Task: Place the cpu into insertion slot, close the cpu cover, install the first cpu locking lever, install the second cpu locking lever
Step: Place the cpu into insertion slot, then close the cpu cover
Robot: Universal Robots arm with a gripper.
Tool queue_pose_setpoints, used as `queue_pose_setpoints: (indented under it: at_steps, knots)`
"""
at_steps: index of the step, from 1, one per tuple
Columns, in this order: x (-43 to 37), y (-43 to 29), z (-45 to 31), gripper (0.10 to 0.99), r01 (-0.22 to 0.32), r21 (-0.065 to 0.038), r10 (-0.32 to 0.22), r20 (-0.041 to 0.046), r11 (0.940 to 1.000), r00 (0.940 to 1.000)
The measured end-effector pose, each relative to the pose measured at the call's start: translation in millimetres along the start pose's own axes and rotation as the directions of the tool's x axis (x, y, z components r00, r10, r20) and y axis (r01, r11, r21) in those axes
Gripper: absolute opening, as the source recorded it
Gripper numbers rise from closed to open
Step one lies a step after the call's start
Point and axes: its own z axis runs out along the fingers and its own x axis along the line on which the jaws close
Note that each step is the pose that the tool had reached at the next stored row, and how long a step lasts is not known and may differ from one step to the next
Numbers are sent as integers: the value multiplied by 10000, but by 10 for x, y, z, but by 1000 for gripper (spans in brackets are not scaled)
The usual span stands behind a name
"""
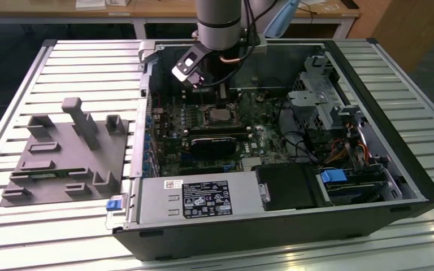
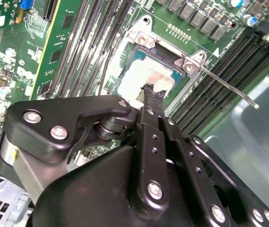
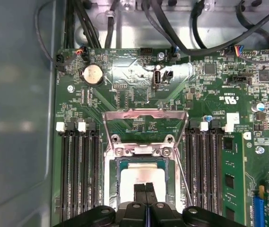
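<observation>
**A:** Where is the cpu (image 3: 141, 175)?

**B:** It lies flat inside the socket (image 3: 141, 151), pale top up, as both wrist views show.

**A:** And the gripper (image 3: 145, 188)?

**B:** It is directly over the socket, reaching down into the open computer case (image 1: 277, 226). Its fingers (image 2: 149, 101) are drawn together with only a thin seam between them and nothing gripped. The tips sit at the cpu's top, near its middle. I cannot tell whether they press on it or hang just above.

**A:** What about the cpu cover (image 3: 144, 114)?

**B:** It is open. It stands up from the socket's hinge edge, and the green board shows through its window.

**A:** Any lever?

**B:** One thin locking lever (image 2: 225, 86) juts out free from a corner of the socket.
</observation>
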Motion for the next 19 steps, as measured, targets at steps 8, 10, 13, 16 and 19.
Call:
queue_pose_setpoints:
  at_steps: [8,10,13,16,19]
  knots:
    - [1,14,-156,102,-6,1,6,-69,10000,10000]
    - [1,15,-175,102,-7,2,7,-74,10000,10000]
    - [2,16,-175,102,-7,0,7,-76,10000,10000]
    - [1,16,-184,102,-7,2,7,-74,10000,10000]
    - [1,16,-185,102,-7,1,7,-74,10000,10000]
